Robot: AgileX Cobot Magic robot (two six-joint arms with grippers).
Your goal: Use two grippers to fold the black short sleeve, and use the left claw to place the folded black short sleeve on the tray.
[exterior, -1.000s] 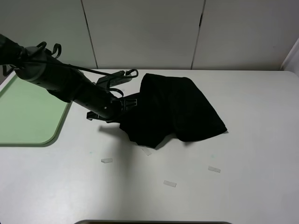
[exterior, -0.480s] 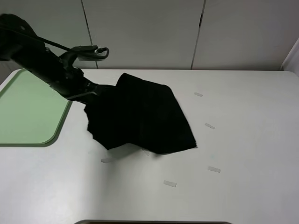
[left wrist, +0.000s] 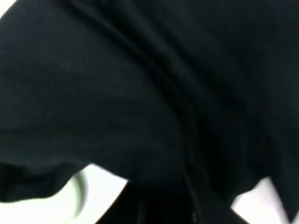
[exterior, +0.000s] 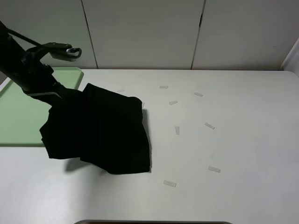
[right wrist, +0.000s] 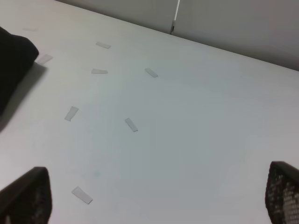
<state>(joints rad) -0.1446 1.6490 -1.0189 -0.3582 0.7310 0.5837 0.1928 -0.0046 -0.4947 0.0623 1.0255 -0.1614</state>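
Stretching diagonally from the tray, the black short sleeve points front-right.

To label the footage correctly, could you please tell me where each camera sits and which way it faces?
Exterior high: mounted high, looking down on the table, black short sleeve and tray; the left arm shows.
Left wrist: on that arm, facing the black short sleeve up close; no claw discernible.
Right wrist: on the other arm, facing down over tape strips; the open right claw shows its tips.
Shared: all three show the black short sleeve.
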